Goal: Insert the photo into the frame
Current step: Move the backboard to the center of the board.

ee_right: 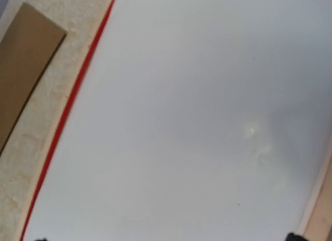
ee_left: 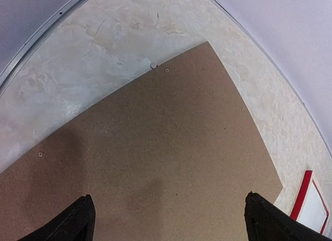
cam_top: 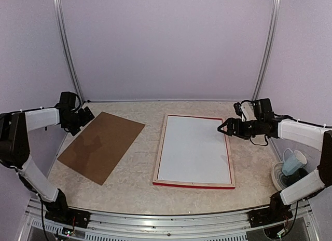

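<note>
The frame [cam_top: 162, 142] lies face down on the table right of centre, its pale wood back up and a red edge showing along its near side [cam_top: 192, 185]. A whole white sheet fills it, which looks like the photo [cam_top: 194, 150] lying white back up; its printed side is hidden. My right gripper [cam_top: 220, 128] hovers open over the frame's far right corner. The right wrist view shows the photo's white back [ee_right: 181, 121] and the frame's red edge [ee_right: 67, 106]. My left gripper [cam_top: 83, 119] is open and empty over the far left of the table.
A brown backing board [cam_top: 101, 145] lies flat left of the frame, and it fills the left wrist view [ee_left: 155, 147]. A pale blue cup [cam_top: 293, 162] stands on a white dish at the right edge. Walls with metal rails close in the table.
</note>
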Tool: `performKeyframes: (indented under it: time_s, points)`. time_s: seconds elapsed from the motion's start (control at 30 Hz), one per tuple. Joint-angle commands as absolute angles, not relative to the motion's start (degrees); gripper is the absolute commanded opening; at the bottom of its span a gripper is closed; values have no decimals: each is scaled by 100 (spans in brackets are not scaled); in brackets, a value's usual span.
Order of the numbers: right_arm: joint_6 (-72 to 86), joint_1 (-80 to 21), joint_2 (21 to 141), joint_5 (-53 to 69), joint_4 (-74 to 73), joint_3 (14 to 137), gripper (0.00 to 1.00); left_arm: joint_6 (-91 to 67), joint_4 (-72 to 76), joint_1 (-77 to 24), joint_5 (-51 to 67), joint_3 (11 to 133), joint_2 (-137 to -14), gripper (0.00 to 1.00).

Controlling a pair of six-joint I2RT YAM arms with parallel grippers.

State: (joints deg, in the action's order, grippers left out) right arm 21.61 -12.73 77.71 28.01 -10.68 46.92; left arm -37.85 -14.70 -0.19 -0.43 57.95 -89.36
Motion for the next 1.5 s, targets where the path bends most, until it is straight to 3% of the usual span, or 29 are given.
performKeyframes:
  time_s: [0.0,0.73,1.47]
  points:
    - [2213,-1514,7837,2917,-985,5010,99,-3709,-1227,264,318,6042,-9307,99]
    - [1798,-3407,8697,2431,-1005,5933,99,-3707,-954,308,688,5933,-10147,99]
    - [1766,-4046,9436,2365,-1140,6675,99,-4187,-359,-134,1183,4833,-9723,99]
